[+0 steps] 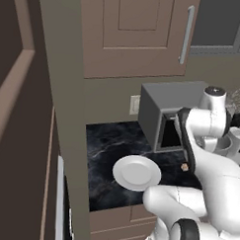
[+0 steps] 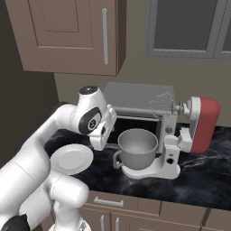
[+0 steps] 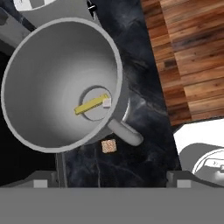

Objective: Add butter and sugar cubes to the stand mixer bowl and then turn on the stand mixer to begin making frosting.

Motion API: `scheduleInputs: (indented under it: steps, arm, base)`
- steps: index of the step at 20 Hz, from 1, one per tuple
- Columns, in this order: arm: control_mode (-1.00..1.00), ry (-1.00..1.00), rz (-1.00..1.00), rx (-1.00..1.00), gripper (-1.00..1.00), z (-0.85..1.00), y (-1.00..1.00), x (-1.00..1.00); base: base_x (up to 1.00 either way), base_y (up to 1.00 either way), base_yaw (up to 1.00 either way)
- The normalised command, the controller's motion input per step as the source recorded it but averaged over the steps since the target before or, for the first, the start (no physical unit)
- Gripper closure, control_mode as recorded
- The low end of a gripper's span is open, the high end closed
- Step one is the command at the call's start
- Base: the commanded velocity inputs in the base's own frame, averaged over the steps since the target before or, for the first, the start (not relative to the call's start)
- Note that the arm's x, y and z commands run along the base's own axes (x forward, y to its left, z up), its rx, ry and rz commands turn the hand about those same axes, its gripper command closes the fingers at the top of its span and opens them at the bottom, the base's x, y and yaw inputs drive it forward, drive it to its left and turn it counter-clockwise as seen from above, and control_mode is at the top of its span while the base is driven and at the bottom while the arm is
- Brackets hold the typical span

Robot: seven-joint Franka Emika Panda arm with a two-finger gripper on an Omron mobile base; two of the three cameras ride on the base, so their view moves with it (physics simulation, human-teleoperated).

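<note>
The tool's two dark tips (image 3: 112,177) rise at the bottom of the hand view, spread wide with nothing between them, poised above the desk beside the stand mixer bowl (image 3: 48,83). Just beyond them the tan-brown sugar cube (image 3: 108,145) lies on the desk, outside the bowl and close to its side handle (image 3: 126,132). Inside the bowl, on its flat bottom, the butter (image 3: 91,104) lies as a thin yellow stick with the whitish sugar cube (image 3: 106,102) touching one end.

The desk (image 2: 203,178) is black stone with pale veins, set on brown cabinet fronts with metal pulls. In the hand view a wooden plank floor (image 3: 192,57) shows past the desk edge. A beige wall runs behind, with brown upper cabinets (image 2: 67,31) and a grey-framed window (image 2: 189,27) above.

The stand mixer (image 2: 189,131) has a white base and column and a red head, tilted back with its wire whisk (image 2: 161,106) raised clear of the bowl. A grey box-shaped microwave (image 2: 135,101) stands behind it against the wall. A flat white plate (image 1: 137,172) rests on the desk to the left of the bowl, well apart from it.

No brand, label or legible writing can be made out anywhere.
</note>
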Motion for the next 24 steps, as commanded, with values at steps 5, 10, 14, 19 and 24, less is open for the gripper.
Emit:
scheduleInputs:
  steps: [5,10,14,19,24]
  arm:
    - [-1.0,0.17,0.0,-0.1,-1.0,-0.23,0.59,0.0]
    - [-1.0,0.16,0.0,-0.07,-1.0,-0.47,0.26,0.0]
    - [-1.0,0.1,0.0,-0.05,-1.0,-0.59,0.05,0.03]
    - [-1.0,0.02,0.0,-0.01,-1.0,-0.58,0.0,0.12]
    - [-1.0,0.0,0.0,0.0,-1.0,-0.33,-0.1,0.13]
  base:
    - [0.0,0.0,0.0]
    - [0.0,0.0,0.0]
    - [0.0,0.0,0.0]
    - [0.0,0.0,0.0]
    - [0.0,0.0,0.0]
